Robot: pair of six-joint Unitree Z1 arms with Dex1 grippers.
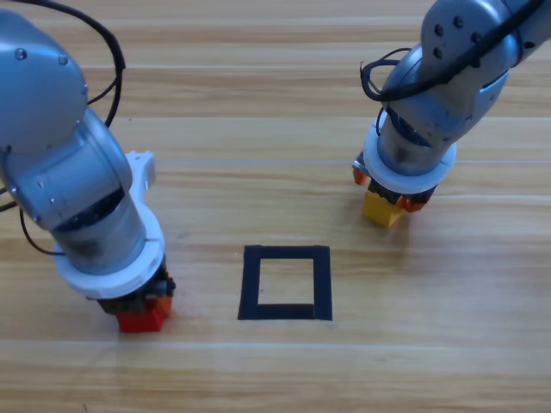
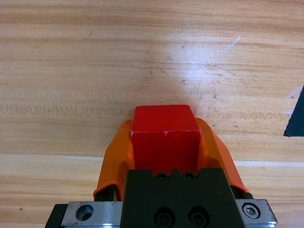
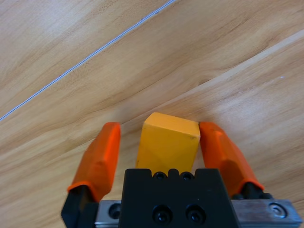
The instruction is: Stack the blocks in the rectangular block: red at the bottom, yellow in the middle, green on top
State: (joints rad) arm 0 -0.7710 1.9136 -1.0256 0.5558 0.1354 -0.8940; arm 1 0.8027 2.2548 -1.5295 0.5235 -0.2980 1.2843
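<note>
The left gripper (image 1: 142,305) is down at the table (image 1: 275,103) left of the tape square (image 1: 286,283), its orange jaws pressed against both sides of the red cube (image 2: 165,137), so it grips that cube. The right gripper (image 1: 392,191) is up and right of the square, straddling the yellow cube (image 3: 167,141); one jaw touches the cube while a gap shows at the other, so it is not yet clamped. The green cube is not in view. The main risk, as I judge it, is on the right: the yellow cube sits skewed between the jaws, so closing could twist it or push it aside. The red cube seems deep in the jaws, so it could tip on release in the square. Both arms heading to the square together could collide. No brands, labels or writing are visible.
</note>
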